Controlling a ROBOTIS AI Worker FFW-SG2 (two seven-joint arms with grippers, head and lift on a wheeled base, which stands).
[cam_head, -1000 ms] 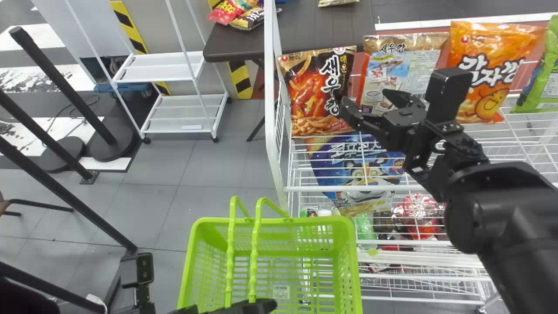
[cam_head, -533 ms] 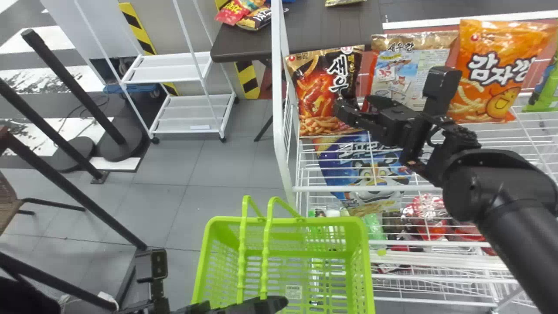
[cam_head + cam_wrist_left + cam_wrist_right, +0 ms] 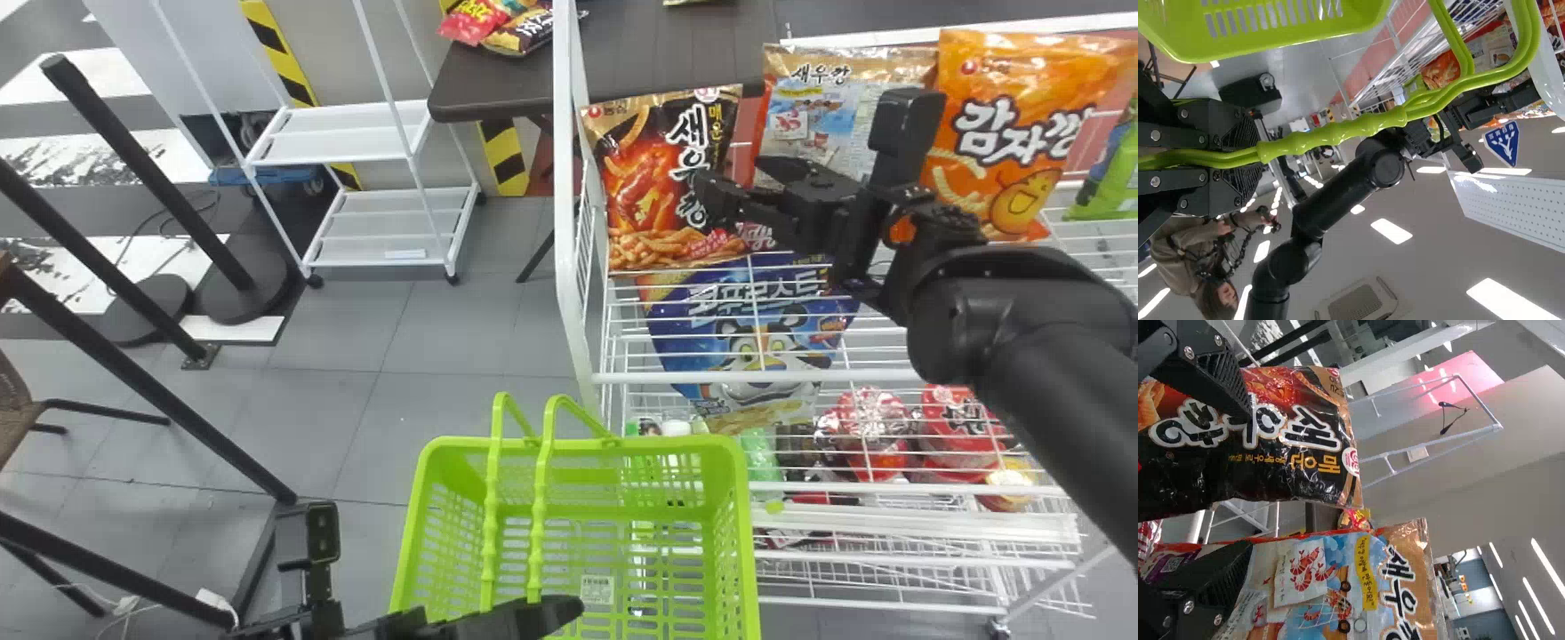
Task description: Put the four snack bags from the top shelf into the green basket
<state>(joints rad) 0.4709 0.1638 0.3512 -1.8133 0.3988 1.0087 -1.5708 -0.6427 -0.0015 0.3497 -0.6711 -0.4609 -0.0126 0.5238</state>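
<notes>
In the head view my right gripper (image 3: 731,173) stands open at the right side of the black-and-orange bag (image 3: 649,191), on the top shelf. Beyond it stand the gold-and-blue bag (image 3: 822,120), the orange bag (image 3: 1013,133) and the green bag (image 3: 1116,173). The right wrist view has one finger of the right gripper (image 3: 1250,480) over the black bag's face (image 3: 1298,477) and the other over the gold-and-blue bag (image 3: 1318,573). Low in the head view, my left gripper (image 3: 533,613) is at the green basket (image 3: 582,444); its wrist view shows the left gripper (image 3: 1261,155) shut on the basket's handles (image 3: 1371,123).
A blue bag (image 3: 756,338) shows behind wires below the black bag. The shelf's white side frame (image 3: 569,213) and front rail (image 3: 756,377) border the bags. Red packages (image 3: 867,427) lie lower down. Behind are a dark table (image 3: 489,84) and a white cart (image 3: 382,222).
The scene has shifted slightly right in the head view. Against the shelf, my right gripper has moved forward beside the black bag and risen a little in the view. The left gripper stays at the basket.
</notes>
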